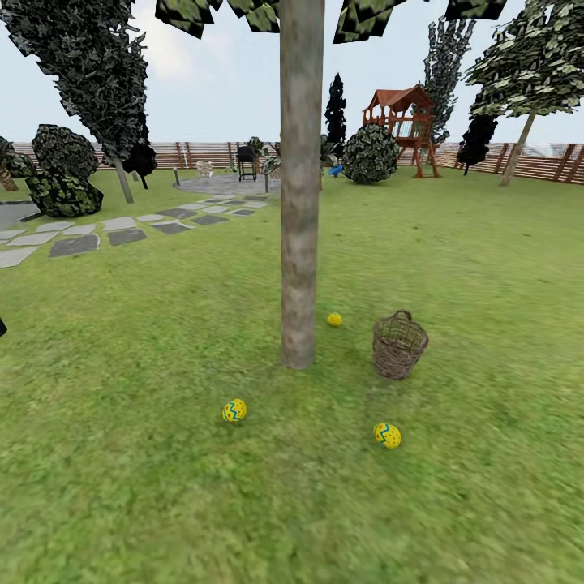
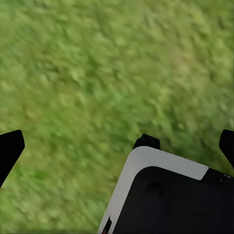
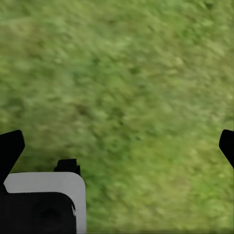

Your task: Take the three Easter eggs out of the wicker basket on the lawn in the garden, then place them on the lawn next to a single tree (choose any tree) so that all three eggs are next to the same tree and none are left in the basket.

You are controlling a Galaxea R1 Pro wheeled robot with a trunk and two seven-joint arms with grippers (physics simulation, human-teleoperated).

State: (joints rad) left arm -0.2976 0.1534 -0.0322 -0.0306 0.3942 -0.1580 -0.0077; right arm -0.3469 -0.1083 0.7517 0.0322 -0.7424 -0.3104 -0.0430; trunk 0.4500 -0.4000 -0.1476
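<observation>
- In the left wrist view the left gripper (image 2: 119, 146) has its fingers (image 2: 9, 148) spread wide, with nothing between them but blurred grass.
- The right gripper (image 3: 119, 146) is likewise wide open, its dark fingertips (image 3: 10, 146) at the frame edges over bare lawn (image 3: 126, 87), holding nothing.
- None of the eggs lies between or near either pair of fingers in the wrist views.
- From the head view, three Easter eggs rest on the lawn (image 1: 487, 268) around the tree (image 1: 300, 203): one (image 1: 234, 410) in front and left of the trunk, one (image 1: 387, 435) in front and right, one (image 1: 334, 319) just right of the trunk's base.
- The wicker basket (image 1: 398, 345) stands upright right of the trunk, near the third egg but apart from it; its inside is not clearly visible.
- Beyond are a stone path (image 1: 97, 231), a red playset (image 1: 403, 126), dark conifers (image 1: 89, 73) and a slatted wooden fence (image 1: 543, 162).
</observation>
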